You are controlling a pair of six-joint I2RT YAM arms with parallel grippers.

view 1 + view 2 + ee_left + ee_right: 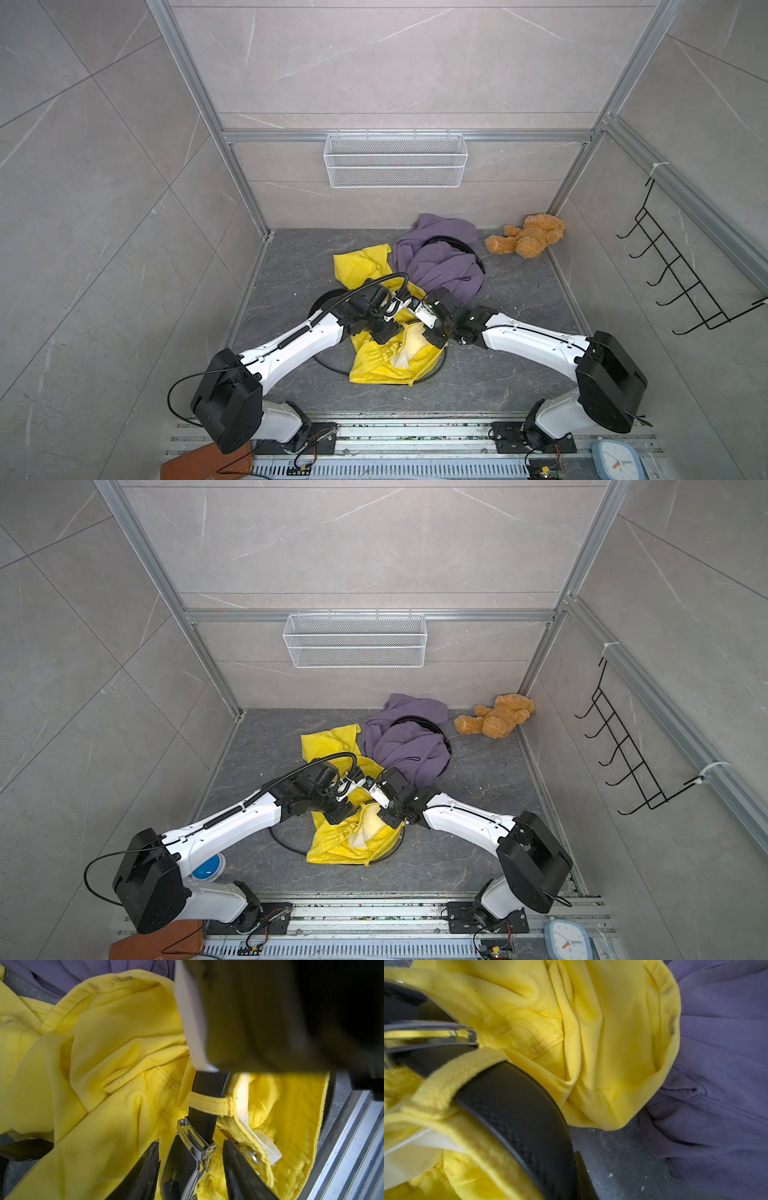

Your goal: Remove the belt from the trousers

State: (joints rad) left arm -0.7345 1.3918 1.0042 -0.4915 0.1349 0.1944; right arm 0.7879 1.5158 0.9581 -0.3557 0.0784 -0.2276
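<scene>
Yellow trousers [374, 368] [332, 850] lie crumpled on the dark floor, and a black belt [207, 1086] [519, 1101] runs through a yellow belt loop [207, 1103]. Both grippers meet over the waistband in both top views. My left gripper [191, 1142] [397, 306] is open and straddles the shiny metal buckle [182, 1161], with a gap on each side. My right gripper [415, 309] [370, 787] is shut on the belt strap just past the loop. One of its fingers [581, 1167] presses the strap's edge and the other is hidden behind the belt.
A purple garment [440, 262] with a black band lies just behind the trousers. A teddy bear [528, 239] sits in the back right corner. A white wire basket [395, 160] hangs on the back wall and a black hook rack [681, 266] on the right wall. A metal rail [415, 432] runs along the front.
</scene>
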